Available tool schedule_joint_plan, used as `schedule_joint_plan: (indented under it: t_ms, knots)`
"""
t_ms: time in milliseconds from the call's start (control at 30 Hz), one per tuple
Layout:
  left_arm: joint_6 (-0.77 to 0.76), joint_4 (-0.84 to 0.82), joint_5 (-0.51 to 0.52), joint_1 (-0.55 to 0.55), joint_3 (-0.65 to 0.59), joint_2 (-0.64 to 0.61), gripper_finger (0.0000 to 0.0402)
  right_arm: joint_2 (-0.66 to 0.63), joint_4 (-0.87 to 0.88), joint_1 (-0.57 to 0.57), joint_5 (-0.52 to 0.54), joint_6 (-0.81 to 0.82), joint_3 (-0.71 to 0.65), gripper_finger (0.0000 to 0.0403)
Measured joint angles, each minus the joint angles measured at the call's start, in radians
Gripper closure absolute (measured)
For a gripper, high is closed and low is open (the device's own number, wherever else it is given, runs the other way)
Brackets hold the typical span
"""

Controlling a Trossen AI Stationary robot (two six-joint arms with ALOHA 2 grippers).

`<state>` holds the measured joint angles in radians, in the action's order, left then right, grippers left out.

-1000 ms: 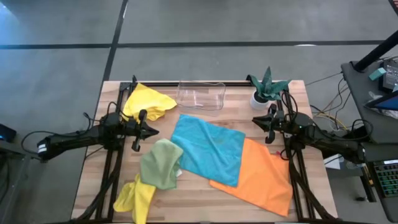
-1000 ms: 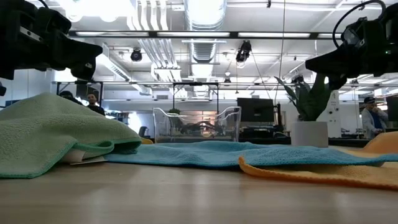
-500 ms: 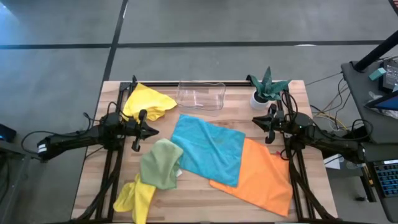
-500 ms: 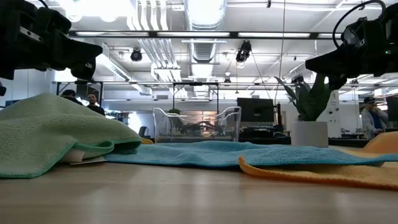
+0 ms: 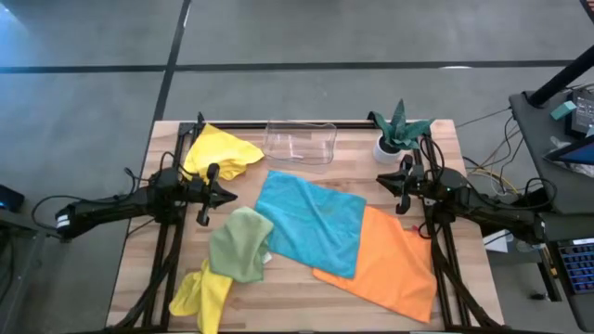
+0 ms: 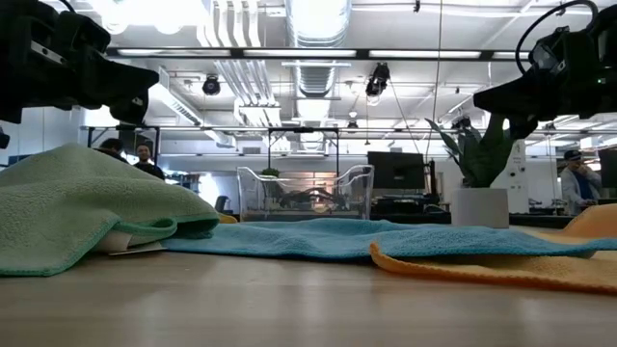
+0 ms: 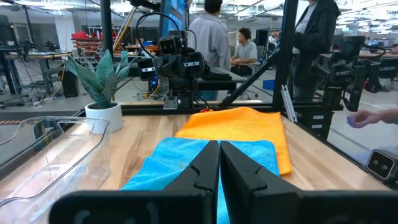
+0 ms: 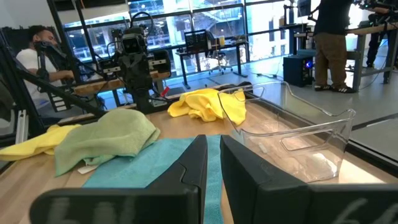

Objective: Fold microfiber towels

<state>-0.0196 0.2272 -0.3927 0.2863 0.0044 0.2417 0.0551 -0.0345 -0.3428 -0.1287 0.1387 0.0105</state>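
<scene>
Five towels lie on the wooden table. A turquoise towel (image 5: pixel 311 223) is spread flat in the middle, its right edge over an orange towel (image 5: pixel 382 264). A crumpled sage green towel (image 5: pixel 241 243) rests partly on a yellow towel (image 5: pixel 202 295) at the near left. A second yellow towel (image 5: pixel 221 153) lies bunched at the far left. My left gripper (image 7: pixel 219 163) hovers shut at the table's left, above the wood, pointing level toward the middle. My right gripper (image 8: pixel 213 162) hovers at the right, its fingers nearly together with nothing between them.
A clear plastic tray (image 5: pixel 299 141) stands at the far edge, and a small plant in a white pot (image 5: pixel 399 134) at the far right. Black frame rails run along both table sides. People stand and sit in the room beyond the table.
</scene>
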Motion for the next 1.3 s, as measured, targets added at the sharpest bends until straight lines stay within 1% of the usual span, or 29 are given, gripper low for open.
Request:
schedule_joint_plan:
  t_ms: [700, 767, 1000, 1067, 1100, 1167, 1300]
  knots:
    - [0.000, 0.000, 0.000, 0.000, 0.000, 0.000, 0.0402, 0.000, 0.000, 0.000, 0.000, -0.009, 0.000, 0.0364]
    - [0.000, 0.000, 0.000, 0.000, 0.000, 0.000, 0.0402, 0.000, -0.002, 0.000, 0.000, -0.092, 0.000, 0.0365]
    - [0.000, 0.000, 0.000, 0.000, 0.000, 0.000, 0.0402, 0.000, -0.004, 0.000, 0.000, -0.528, 0.000, 0.0364]
    - [0.000, 0.000, 0.000, 0.000, 0.000, 0.000, 0.0402, 0.000, -0.004, 0.000, -0.001, -0.599, 0.000, 0.0364]
    - [0.000, 0.000, 0.000, 0.000, 0.000, 0.000, 0.0402, 0.000, -0.004, 0.000, -0.001, -0.609, 0.000, 0.0364]
    - [0.000, 0.000, 0.000, 0.000, 0.000, 0.000, 0.0402, 0.000, -0.004, 0.000, -0.001, -0.582, 0.000, 0.0364]
    - [0.000, 0.000, 0.000, 0.000, 0.000, 0.000, 0.0402, 0.000, -0.026, 0.000, -0.001, -0.337, 0.000, 0.0364]
